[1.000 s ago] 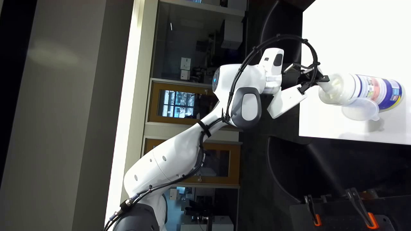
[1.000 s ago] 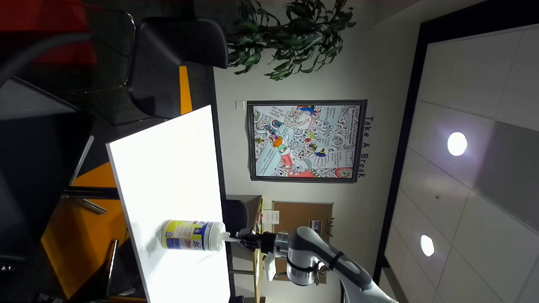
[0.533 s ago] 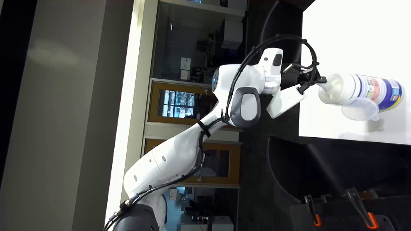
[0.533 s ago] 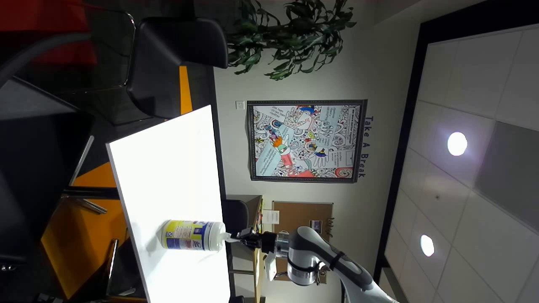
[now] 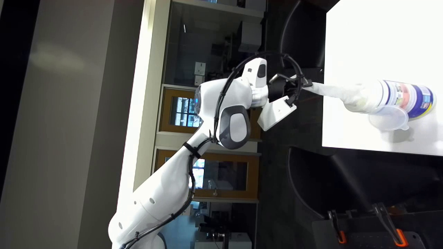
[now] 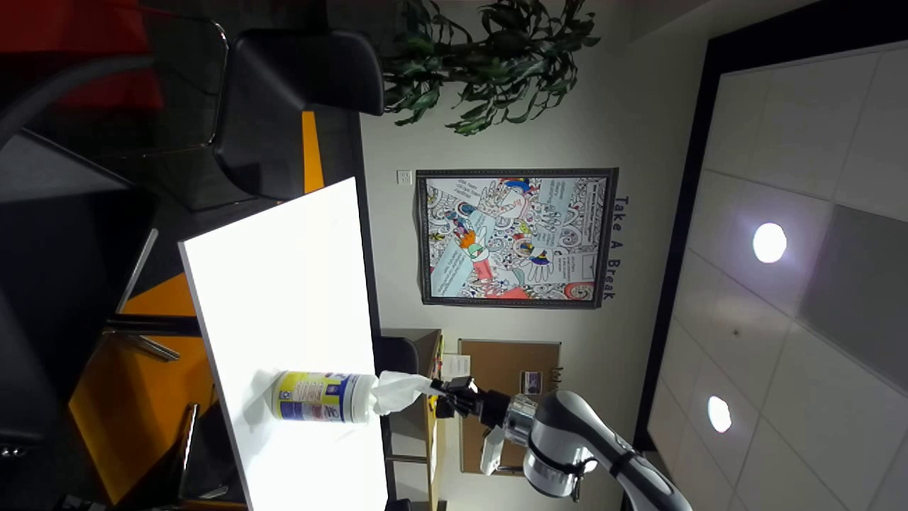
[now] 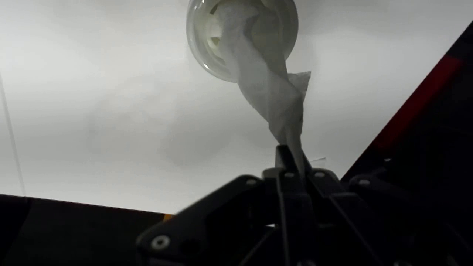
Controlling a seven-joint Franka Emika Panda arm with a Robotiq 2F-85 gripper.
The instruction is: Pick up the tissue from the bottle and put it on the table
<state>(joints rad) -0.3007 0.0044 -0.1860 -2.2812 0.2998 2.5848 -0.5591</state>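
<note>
Standing on one white table (image 6: 291, 284) below the jaws, one bottle (image 6: 323, 397) wears a label (image 6: 308, 390) of yellow, blue and white, its print too blurred to read. One clear lid (image 5: 388, 118) shows at its side, also below the jaws. Rightward in an exterior view, one tissue (image 6: 399, 392) stretches, twisted, from the bottle's mouth up to one gripper (image 6: 435, 387), whose jaws pinch its end. Farther right, well apart from the jaws, hangs one framed poster (image 6: 518, 238); just above it, lettering (image 6: 616, 245) reads "Take A Break".
</note>
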